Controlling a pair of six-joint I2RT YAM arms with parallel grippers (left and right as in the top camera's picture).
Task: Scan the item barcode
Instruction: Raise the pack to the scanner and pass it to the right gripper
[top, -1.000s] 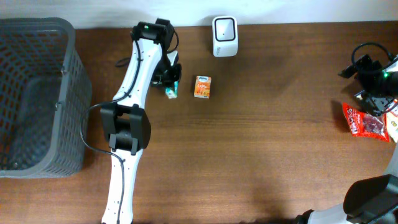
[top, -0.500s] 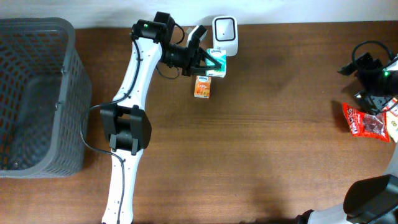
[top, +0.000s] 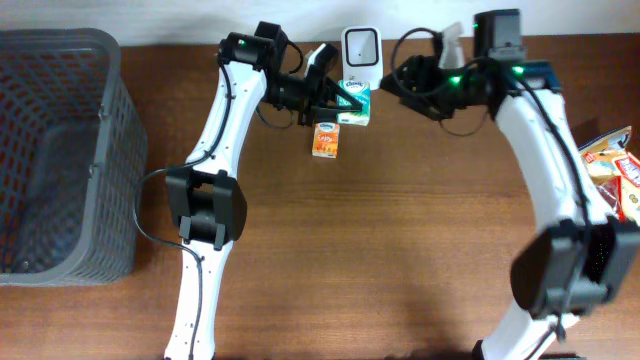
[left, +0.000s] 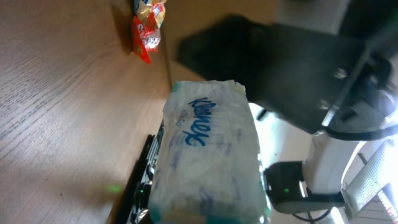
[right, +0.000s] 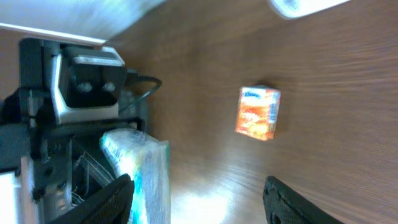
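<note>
In the overhead view the left end effector (top: 338, 100) is clamped on a soft tissue pack (top: 355, 102) and holds it off the table (top: 420, 250). The white barcode scanner (top: 360, 45) stands at about 12 o'clock from the pack, just beside it. The pack's long axis seems to run across the fingers, roughly 12 to 6 o'clock, so one of its long sides faces the right arm.

The right end effector (top: 405, 85) hangs at about 3 o'clock from the pack, near it but apart. In its wrist view the fingers stand wide with nothing between them. The left arm is the one that has the item, so presenting it to the scanner looks like its job.

The pack is white plastic film with teal ends and blue script lettering, and the film is wrinkled. It should give under pressure. No barcode shows on the face toward the left wrist camera, so I cannot tell which side carries it.

A small orange carton (top: 325, 139) lies on the table at 7 o'clock from the pack, untouched.
</note>
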